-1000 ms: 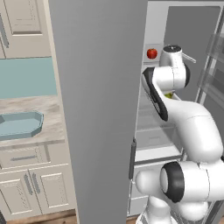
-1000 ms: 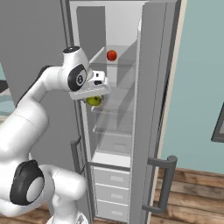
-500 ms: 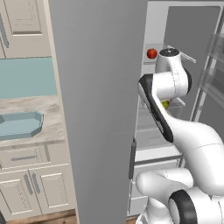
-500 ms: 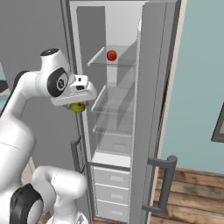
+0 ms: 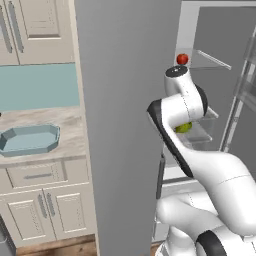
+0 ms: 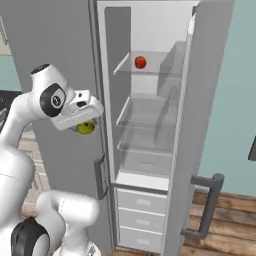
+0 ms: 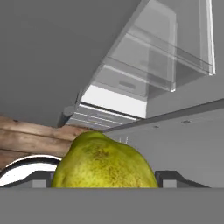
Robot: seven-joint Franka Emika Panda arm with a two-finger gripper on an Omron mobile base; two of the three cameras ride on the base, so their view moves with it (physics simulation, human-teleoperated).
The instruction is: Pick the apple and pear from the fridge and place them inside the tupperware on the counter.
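The pear (image 7: 104,162) was held clamped in the tool (image 6: 84,122), outside the fridge (image 6: 165,125). The apple (image 6: 140,62) was seen on the top shelf, at 1 o'clock from the tool. No writing was legible.

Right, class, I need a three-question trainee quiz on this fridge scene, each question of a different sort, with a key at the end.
1. True or false: the gripper is shut on the pear.
2. Multiple choice: where is the apple? A) in the tupperware; B) on the top glass shelf of the fridge; C) on the floor.
3. Fill in: the tupperware sits on the ______, left of the grey fridge door in the left base view.

Key
1. True: the pear sits between the fingers in the hand view.
2. B
3. counter
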